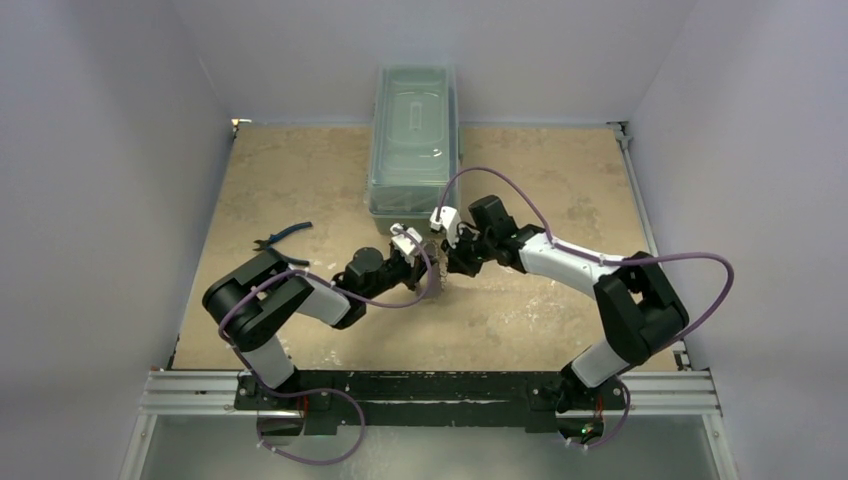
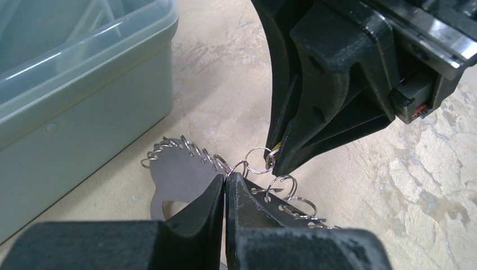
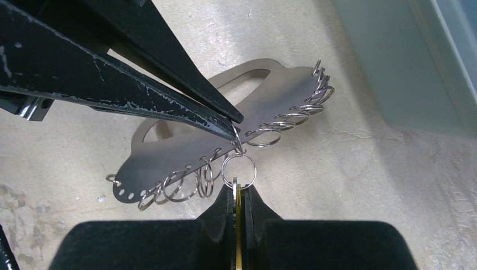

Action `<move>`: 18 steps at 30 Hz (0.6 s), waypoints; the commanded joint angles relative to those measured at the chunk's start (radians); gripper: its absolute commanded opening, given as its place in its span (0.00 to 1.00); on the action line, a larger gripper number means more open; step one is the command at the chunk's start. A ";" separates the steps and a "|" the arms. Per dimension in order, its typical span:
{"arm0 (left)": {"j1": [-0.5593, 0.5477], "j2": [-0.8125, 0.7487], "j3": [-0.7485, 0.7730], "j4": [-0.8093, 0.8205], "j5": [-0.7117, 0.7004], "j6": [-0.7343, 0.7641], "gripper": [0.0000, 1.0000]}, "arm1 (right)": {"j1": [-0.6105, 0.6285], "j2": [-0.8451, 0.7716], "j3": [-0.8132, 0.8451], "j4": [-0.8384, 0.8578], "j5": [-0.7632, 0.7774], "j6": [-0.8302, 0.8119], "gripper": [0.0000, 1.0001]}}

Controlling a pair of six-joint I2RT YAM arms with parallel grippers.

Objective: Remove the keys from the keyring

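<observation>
At the middle of the surface (image 1: 300, 170), just before the bin (image 1: 413, 130), is the keyring (image 3: 185, 153) — a flat silvery plate edged with small split rings (image 3: 205, 180); the left fingers (image 2: 203, 202) are pinched tight on one of the rings; the right fingers (image 3: 256, 212) clamp a yellow key (image 3: 237, 256) joined to one of them — the two sets of tips nearly touching; blue-handled pliers (image 1: 283, 236) lie well apart, leftward.
</observation>
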 commanded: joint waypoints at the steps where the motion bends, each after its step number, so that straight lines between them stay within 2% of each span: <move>1: 0.037 -0.008 0.028 -0.016 -0.073 -0.044 0.00 | 0.001 0.019 0.045 -0.036 0.019 0.007 0.00; 12: 0.066 0.001 0.005 0.038 -0.043 -0.145 0.00 | -0.001 0.122 0.114 -0.053 -0.023 0.091 0.00; 18: 0.067 0.006 -0.025 0.052 -0.068 -0.234 0.00 | -0.004 0.124 0.113 -0.023 -0.053 0.150 0.00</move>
